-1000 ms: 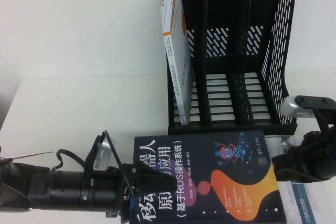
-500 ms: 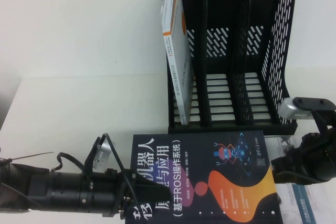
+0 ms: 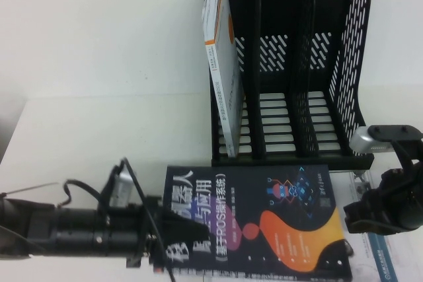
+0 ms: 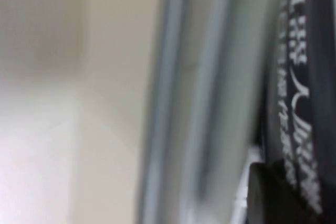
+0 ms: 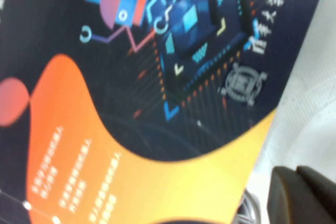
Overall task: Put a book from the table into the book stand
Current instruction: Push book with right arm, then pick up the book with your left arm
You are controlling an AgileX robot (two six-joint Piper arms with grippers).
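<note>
Task barely past its start, by the look of it. Book [image 3: 264, 219] not in the rack yet; lies near the table's front edge, cover up, dark with white title and an orange patch, just in front of the book stand [image 3: 291, 64]. Seems lifted or tilted a little off the table [image 3: 99, 137], though hard to be sure from above.

Left gripper [image 3: 166, 232] at the book's left edge, clamped on the book there, dark fingers overlapping the cover. Left wrist view: dark spine with white characters close against the lens, pale blurred surfaces beyond, nothing more to read.

Right gripper [image 3: 349, 219] at the book's right edge, near the front right of the table. Closed on nothing, only beside the book. Right wrist view filled by the cover graphics, a dark finger edge in one corner.

Left to do, as a judgement: raise the book, turn it upright, slide it into a free slot. Two right-hand slots of the rack stand open; far-left slot holds a white book with orange stripe [image 3: 221, 51], upright, leaning slightly.

Surface: plain white tabletop, matte. Another white book [image 3: 390, 255] partly visible at the near right under the right arm. Room: bare white wall behind, nothing else.
</note>
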